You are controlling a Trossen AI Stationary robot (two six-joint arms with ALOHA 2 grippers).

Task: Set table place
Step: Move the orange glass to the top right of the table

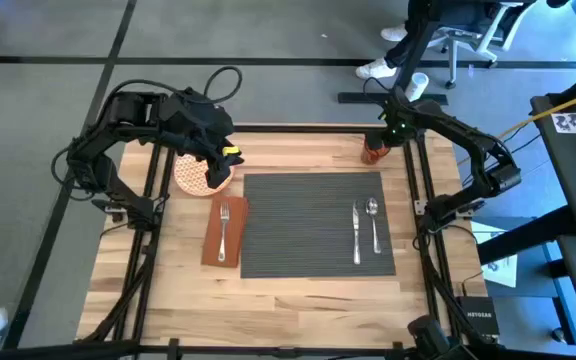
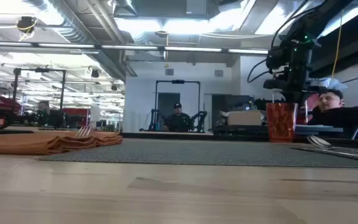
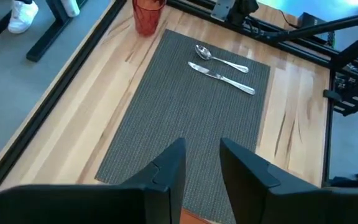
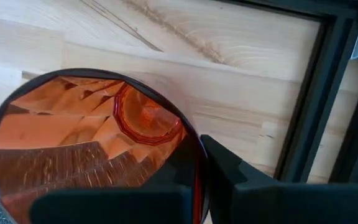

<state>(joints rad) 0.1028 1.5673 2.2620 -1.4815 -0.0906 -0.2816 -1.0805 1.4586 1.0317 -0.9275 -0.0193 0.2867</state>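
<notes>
While right fingers (image 4: 197,180) pinch cup (image 4: 92,143) rim, left fingers (image 3: 201,168) hang parted over plate (image 1: 196,178), beside napkin (image 1: 225,232).

- The table (image 1: 298,295) was light wood with black rails.
- The placemat (image 1: 298,225) was dark grey with fine ribs.
- The napkin (image 1: 212,240) was brown.
- The plate (image 1: 190,178) had an orange pattern on white.
- The cup (image 4: 98,146) was clear orange.
- The fork (image 1: 224,222), knife (image 1: 356,232) and spoon (image 1: 373,222) were silver.
</notes>
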